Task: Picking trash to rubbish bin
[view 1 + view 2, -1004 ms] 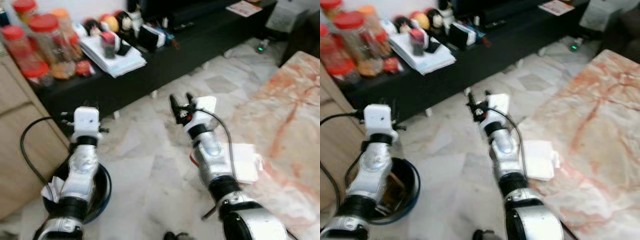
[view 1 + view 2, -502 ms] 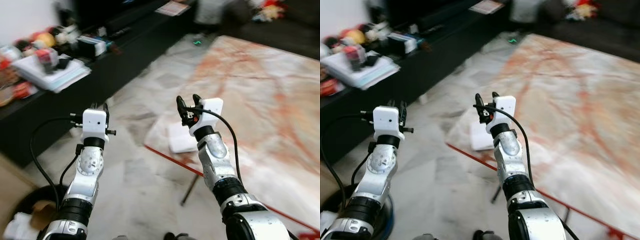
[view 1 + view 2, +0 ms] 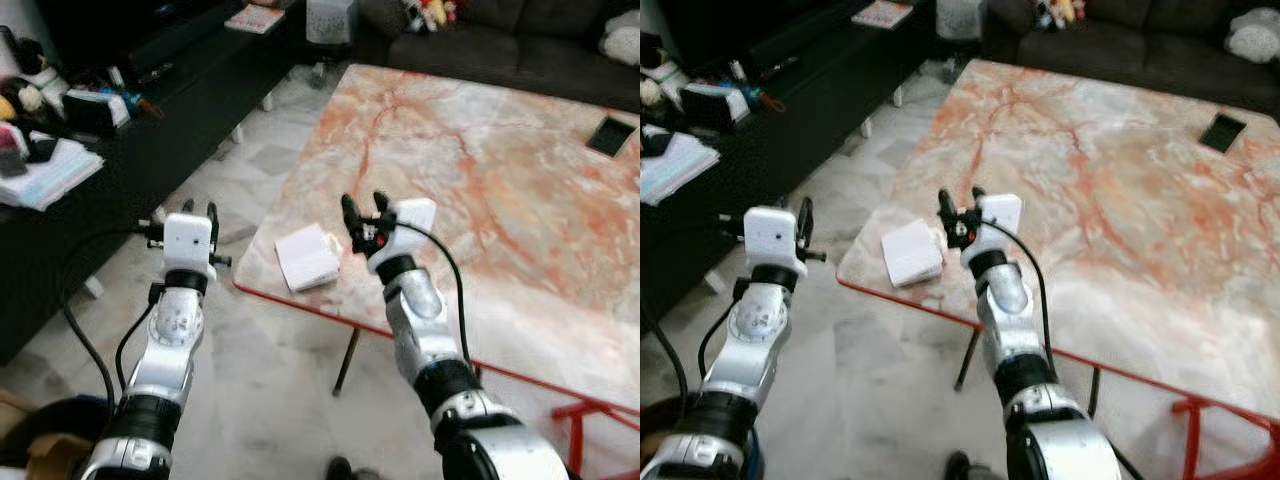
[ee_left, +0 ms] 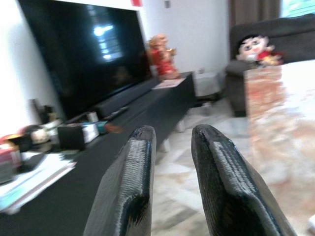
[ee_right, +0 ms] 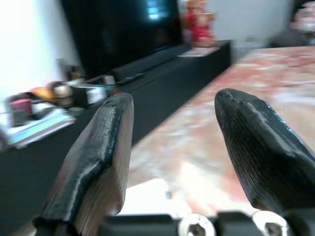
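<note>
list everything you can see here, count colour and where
marble table: one, pink-veined top on a red frame, right of centre
white packet: one, white, on the table's near left corner
phone: one, black, far right of the table
TV console: one, black, along the left, cluttered with small items
papers: one stack, white, on the console
sofa: one, dark, behind the table
TV: one, black, above the console
left pincer: one, black fingers, over the floor
right pincer: one, black fingers open, beside the packet
</note>
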`<state>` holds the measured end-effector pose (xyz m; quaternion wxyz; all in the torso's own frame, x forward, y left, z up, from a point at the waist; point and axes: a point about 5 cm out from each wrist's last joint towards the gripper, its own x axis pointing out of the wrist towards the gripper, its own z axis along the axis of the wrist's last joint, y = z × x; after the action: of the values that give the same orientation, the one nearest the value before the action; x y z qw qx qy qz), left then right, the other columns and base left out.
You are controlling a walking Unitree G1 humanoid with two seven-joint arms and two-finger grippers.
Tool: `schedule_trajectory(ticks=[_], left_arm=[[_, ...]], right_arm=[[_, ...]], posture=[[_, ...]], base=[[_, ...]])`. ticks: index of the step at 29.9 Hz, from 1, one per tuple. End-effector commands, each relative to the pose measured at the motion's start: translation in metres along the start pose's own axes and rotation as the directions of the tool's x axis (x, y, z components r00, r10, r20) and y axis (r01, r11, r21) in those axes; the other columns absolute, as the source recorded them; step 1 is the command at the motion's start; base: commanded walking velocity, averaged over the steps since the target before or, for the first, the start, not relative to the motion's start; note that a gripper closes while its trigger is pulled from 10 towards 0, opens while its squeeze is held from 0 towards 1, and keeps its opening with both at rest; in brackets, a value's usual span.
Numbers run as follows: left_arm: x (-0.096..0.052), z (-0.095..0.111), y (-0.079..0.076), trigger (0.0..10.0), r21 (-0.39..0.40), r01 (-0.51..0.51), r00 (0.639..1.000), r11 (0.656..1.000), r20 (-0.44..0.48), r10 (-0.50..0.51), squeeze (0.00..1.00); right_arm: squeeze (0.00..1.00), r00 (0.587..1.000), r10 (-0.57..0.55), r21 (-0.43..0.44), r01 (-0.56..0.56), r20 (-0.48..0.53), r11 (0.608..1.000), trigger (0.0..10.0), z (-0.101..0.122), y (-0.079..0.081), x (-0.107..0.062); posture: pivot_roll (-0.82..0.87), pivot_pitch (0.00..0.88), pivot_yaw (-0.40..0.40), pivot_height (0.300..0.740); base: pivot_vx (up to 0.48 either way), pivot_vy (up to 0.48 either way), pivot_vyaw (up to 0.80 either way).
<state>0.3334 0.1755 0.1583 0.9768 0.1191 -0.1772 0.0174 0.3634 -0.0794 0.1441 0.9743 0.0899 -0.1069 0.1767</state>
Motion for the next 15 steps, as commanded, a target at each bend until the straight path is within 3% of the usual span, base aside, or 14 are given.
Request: schedule_trajectory(ticks=[1, 15], left_arm=[[0.0, 0.0, -0.006, 10.0, -0.016, 0.042, 0.999, 0.999, -0.013, -0.042, 0.0], [-0.005, -0.013, -0.011, 10.0, -0.036, 0.117, 0.989, 0.992, -0.09, -0.12, 0.0]], right_arm=[[0.0, 1.0, -0.001, 0.001, 0.001, 0.001, 1.0, 10.0, 0.002, -0.001, 0.0], [0.0, 0.998, 0.014, -0.023, -0.015, -0.063, 1.0, 10.0, -0.004, 0.0, -0.001]], posture=[[0.13, 0.157, -0.041, 0.74], [0.13, 0.161, -0.049, 0.74]], base=[[0.0, 0.0, 0.0], [0.0, 0.0, 0.0]])
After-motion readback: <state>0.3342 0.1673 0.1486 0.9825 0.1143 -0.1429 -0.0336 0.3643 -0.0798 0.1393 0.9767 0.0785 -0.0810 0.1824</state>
